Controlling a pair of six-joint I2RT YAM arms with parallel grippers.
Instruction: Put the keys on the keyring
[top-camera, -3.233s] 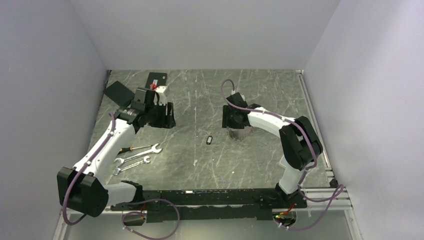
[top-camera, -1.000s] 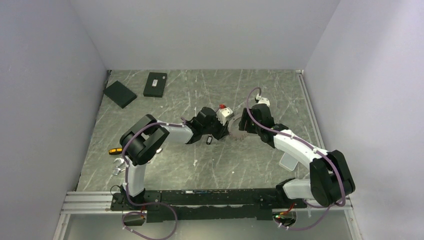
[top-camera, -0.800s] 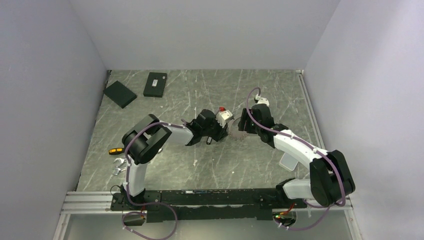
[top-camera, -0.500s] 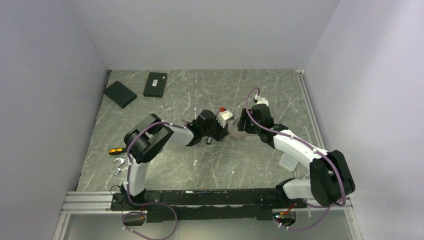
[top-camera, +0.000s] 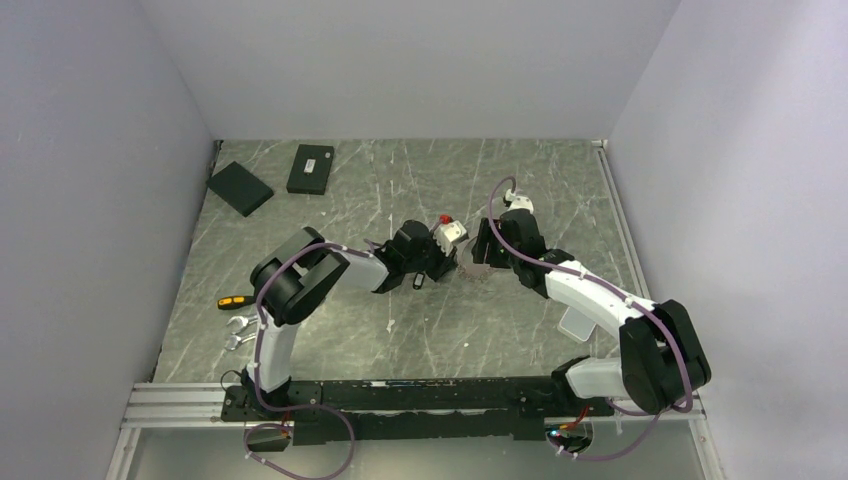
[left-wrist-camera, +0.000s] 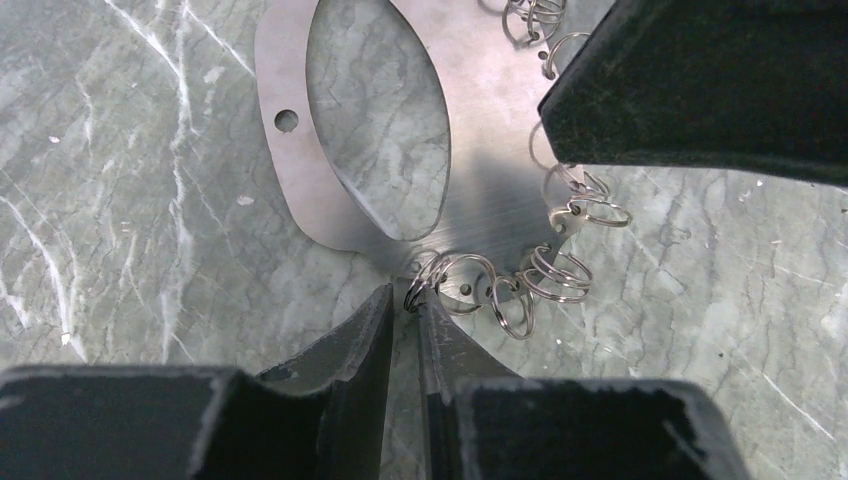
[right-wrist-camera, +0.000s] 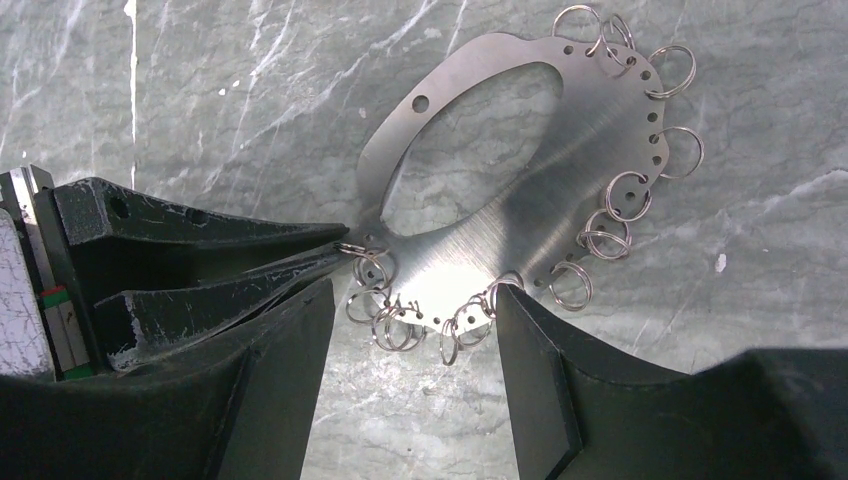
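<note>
The left claw (left-wrist-camera: 405, 298) is almost shut. Its two tips are still a little apart at one small wire ring (left-wrist-camera: 413, 294), so it is not gripping that ring yet. A small dark thing (top-camera: 418, 281), maybe a key, lies on the table just behind this claw's tips. It is too small to be sure. No claw holds it.

Right in front of the left claw's tips lies the keyring (left-wrist-camera: 480, 190). It is a flat shiny plate with a big egg-shaped hole and many little rings along its edge. I see rings on it but no keys.

The right claw (right-wrist-camera: 415, 295) is wide open and holds nothing. The ringed edge of the keyring lies between its two fingers. I cannot tell if it presses on the plate.

I think the step now is getting hold of one ring so a key can go on. Next, the ring must be held tight and the key must be fetched. The ring is thin and could slip out.
</note>
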